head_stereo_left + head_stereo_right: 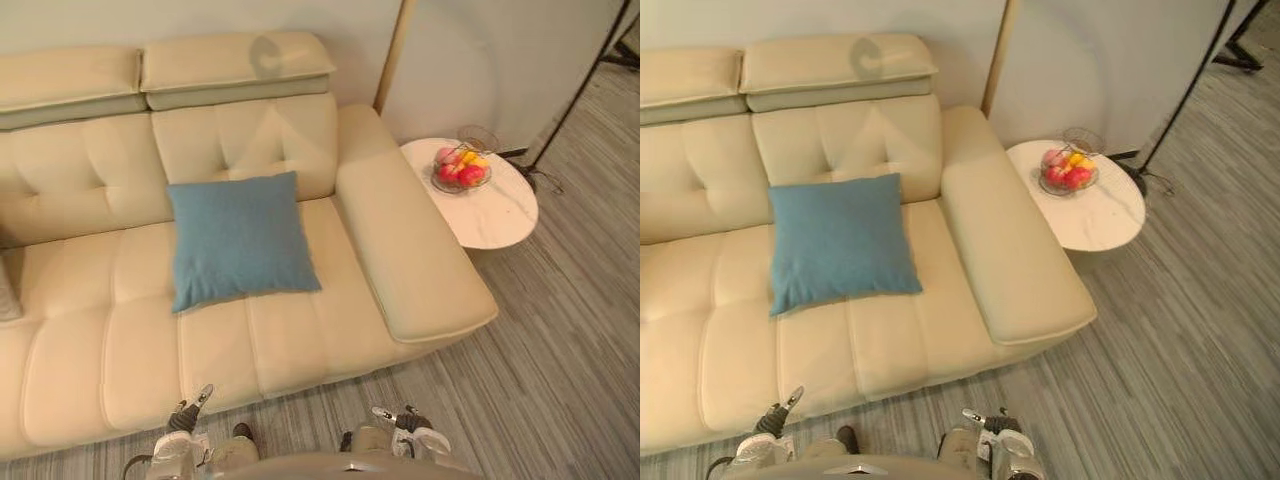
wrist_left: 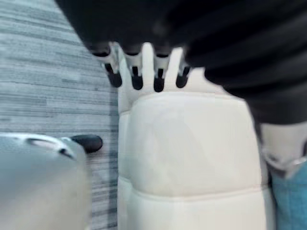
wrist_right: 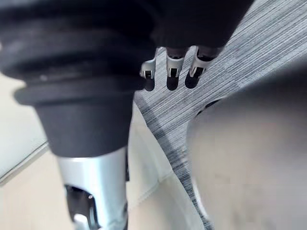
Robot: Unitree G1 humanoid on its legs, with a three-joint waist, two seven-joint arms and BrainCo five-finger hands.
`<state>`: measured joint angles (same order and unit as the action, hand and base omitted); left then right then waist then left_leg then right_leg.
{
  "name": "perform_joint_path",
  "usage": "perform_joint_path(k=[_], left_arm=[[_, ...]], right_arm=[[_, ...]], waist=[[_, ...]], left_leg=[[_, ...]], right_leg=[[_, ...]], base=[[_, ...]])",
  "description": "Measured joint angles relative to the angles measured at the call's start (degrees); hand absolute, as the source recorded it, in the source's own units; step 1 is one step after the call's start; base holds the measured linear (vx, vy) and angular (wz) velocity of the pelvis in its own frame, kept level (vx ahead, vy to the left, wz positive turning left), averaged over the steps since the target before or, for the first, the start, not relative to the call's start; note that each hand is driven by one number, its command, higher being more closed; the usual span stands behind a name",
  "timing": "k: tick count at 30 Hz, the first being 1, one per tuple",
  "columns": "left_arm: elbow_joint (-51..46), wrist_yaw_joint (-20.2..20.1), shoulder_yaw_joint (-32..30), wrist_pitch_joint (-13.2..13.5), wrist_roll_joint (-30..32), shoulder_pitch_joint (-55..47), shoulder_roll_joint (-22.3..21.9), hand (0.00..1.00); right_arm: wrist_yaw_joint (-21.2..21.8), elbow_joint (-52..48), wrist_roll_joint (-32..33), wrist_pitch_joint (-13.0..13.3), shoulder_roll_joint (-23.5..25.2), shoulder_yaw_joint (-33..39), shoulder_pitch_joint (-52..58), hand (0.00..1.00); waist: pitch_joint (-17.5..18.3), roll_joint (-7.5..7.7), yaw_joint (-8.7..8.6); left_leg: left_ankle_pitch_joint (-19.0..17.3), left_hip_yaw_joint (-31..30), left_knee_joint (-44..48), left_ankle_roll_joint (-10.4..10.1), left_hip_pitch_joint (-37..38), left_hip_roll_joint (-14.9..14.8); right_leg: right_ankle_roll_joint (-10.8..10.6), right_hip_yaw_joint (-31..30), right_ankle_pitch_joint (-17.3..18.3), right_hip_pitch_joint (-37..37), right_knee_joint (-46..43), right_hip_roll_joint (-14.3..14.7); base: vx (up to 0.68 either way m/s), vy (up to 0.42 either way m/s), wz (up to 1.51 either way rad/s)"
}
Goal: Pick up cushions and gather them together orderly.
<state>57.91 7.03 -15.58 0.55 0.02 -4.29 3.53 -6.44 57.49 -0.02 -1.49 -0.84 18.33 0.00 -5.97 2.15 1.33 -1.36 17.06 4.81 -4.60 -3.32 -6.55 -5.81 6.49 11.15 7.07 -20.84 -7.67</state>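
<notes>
- My left hand (image 1: 180, 428) hangs just in front of the sofa (image 1: 110, 350). Its fingers (image 2: 136, 79) are straight and released over the seat's front edge and grasp nothing.
- My right hand (image 1: 412, 430) hangs over the striped grey floor (image 1: 560, 360). Its fingers (image 3: 172, 79) are also relaxed and empty.
- The blue cushion (image 1: 240, 238) lies on the seat, well apart from both hands. Its far edge rests against the backrest, in the seat section next to the armrest (image 1: 410, 255).
- Expected handling: light, soft and easily squashed. The woven cover should give good grip, and there is no risk of breakage. It will sag if lifted by one corner.
- Recommended hold: take the two side edges, one hand per side, or the near corners. Close well into the filling, because it compresses under the fingers.
- A grey sliver (image 1: 8, 290) shows at the seat's far left edge. It is probably a second cushion, but I cannot tell for certain.
- Obstructions: nothing lies on the seat between my hands and the blue cushion. The depth of the seat is the only obstacle to the reach.
- Beyond the armrest stands a round white surface (image 1: 495, 220) carrying a fruit bowl (image 1: 461, 170). A thin black stand (image 1: 580, 85) rises behind it. Both are well apart from the cushion, so a lift kept over the seat should stay clear of them.
</notes>
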Motion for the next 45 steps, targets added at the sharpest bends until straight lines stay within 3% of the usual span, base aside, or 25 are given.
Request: perform_joint_path(k=[1,2,5,13,14,15,16,18,19,21,23,28,33,45], left_arm=[[-0.04,0.03,0.05,-0.04,0.0,0.06,-0.03,0.0],[-0.2,0.08,0.82,-0.12,-0.01,0.55,-0.09,0.0],[-1.12,0.15,2.3,-0.09,-0.66,0.59,0.14,0.0],[-1.01,0.29,3.35,0.02,-1.06,1.06,-0.09,0.0],[-1.0,0.27,3.34,0.01,-1.05,1.01,-0.19,0.0],[-1.01,0.24,3.22,0.0,-1.05,0.99,-0.19,0.0],[-1.09,0.2,2.5,0.01,-1.11,1.03,0.28,0.0],[-1.13,0.2,0.9,0.08,-1.21,1.32,-0.24,0.0],[-0.2,0.27,0.43,-0.07,-1.08,0.28,-2.21,0.0],[0.38,0.28,0.36,-0.12,-1.15,-0.47,-2.23,0.0],[0.74,0.24,0.91,-0.12,-1.07,-0.93,-2.19,0.0],[1.45,0.25,2.98,-0.12,-1.01,-0.76,-1.76,0.0],[1.71,0.16,4.49,-0.12,-0.94,-0.59,-1.8,0.0],[1.66,0.03,4.85,-0.12,-0.92,-0.55,-1.54,0.0]], right_arm=[[-0.02,0.22,-0.15,-0.03,-0.31,-0.05,-0.39,0.0],[-0.03,0.41,-0.19,-0.04,-0.51,-0.15,-0.93,0.0],[-0.17,0.53,-0.16,-0.06,-0.27,-0.07,-0.8,0.0],[-0.61,-0.25,-0.05,0.07,-0.64,0.01,-0.34,0.0],[-0.99,-0.38,-0.02,0.05,-0.66,0.18,-0.1,0.0],[-1.55,-0.53,0.05,0.01,-0.41,0.58,0.5,0.0],[-1.75,-0.32,0.15,0.08,0.75,1.12,1.76,0.0],[-1.8,-0.63,0.85,0.15,0.75,2.27,2.12,0.0],[-1.86,-2.43,1.27,0.22,-0.64,2.81,2.58,0.0],[-2.35,-2.54,1.96,0.48,0.38,3.48,3.66,0.0],[-2.33,-2.38,1.96,0.42,1.33,5.07,4.25,0.0],[-2.32,-0.91,1.95,0.28,1.31,5.52,4.13,0.0],[-2.33,-0.09,1.88,0.05,0.38,5.56,3.75,0.0],[-2.32,0.18,2.08,0.1,0.4,5.36,3.8,0.0]], waist=[[0.1,-0.35,0.4],[-0.38,-1.0,0.35],[-1.06,-1.01,0.48],[-3.89,-2.18,0.09],[-3.91,-2.26,-0.03],[-3.49,-1.53,-0.29],[-2.88,0.93,-0.68],[-2.72,0.5,-0.35],[-1.62,-3.71,-1.14],[-0.48,-3.51,-1.92],[1.1,-1.98,-2.44],[1.86,-1.59,-2.72],[1.85,-2.35,-2.68],[1.45,-1.72,-2.62]], left_leg=[[0.7,0.04,0.14,-0.06,-0.96,0.13],[2.33,-0.37,0.33,0.2,-2.81,-0.51],[3.56,-1.97,0.34,0.06,-2.98,-1.21],[5.56,-2.95,-2.62,0.23,-0.62,-0.71],[5.19,-3.0,-3.24,-0.17,-0.81,-0.33],[2.82,-2.83,-4.7,-2.42,-0.95,0.33],[1.51,-2.03,-3.03,-0.48,-1.43,1.84],[-0.69,-1.58,10.29,4.45,-2.96,1.75],[-7.3,-3.43,9.5,0.84,-0.78,-0.6],[-6.08,-2.4,5.62,0.81,1.26,0.99],[-2.8,-2.46,-1.56,1.12,4.13,3.13],[1.77,-4.83,-8.01,1.06,7.03,3.67],[1.68,-5.99,-7.92,0.97,8.59,3.44],[-1.08,-4.18,-5.57,0.33,10.12,2.68]], right_leg=[[0.0,-0.47,0.0,-0.4,2.9,0.07],[0.38,-0.01,-2.69,-1.07,7.25,1.02],[1.03,1.02,-5.45,-3.79,11.94,2.06],[1.41,1.52,-7.18,-5.65,12.45,1.89],[1.4,1.51,-7.18,-5.07,12.22,1.67],[1.5,1.44,-7.29,-4.82,12.96,0.54],[2.18,1.54,-7.76,-4.12,14.4,-1.75],[1.52,0.31,-8.41,-3.17,14.15,-2.79],[0.09,-0.32,-9.36,-3.15,14.5,0.5],[0.32,-2.12,-10.92,-4.39,17.14,-0.19],[0.1,-2.39,-12.68,-5.39,19.77,-0.98],[-0.19,-0.17,-14.13,-7.18,22.12,-0.24],[0.09,0.7,-13.78,-9.73,23.23,0.2],[0.62,-1.75,-13.35,-10.49,22.67,0.7]], base=[[-0.1,-0.08,-0.04],[-0.12,-0.049,0.05],[-0.11,-0.021,0.15],[-0.21,0.032,0.09],[-0.22,0.035,0.07],[-0.15,0.066,0.19],[-0.07,0.06,0.12],[-0.05,0.049,-0.31],[-0.08,0.075,-0.6],[-0.04,0.093,-0.29],[0.04,0.034,0.13],[0.11,-0.019,0.23],[0.1,-0.028,0.09],[-0.06,-0.011,-0.09]])
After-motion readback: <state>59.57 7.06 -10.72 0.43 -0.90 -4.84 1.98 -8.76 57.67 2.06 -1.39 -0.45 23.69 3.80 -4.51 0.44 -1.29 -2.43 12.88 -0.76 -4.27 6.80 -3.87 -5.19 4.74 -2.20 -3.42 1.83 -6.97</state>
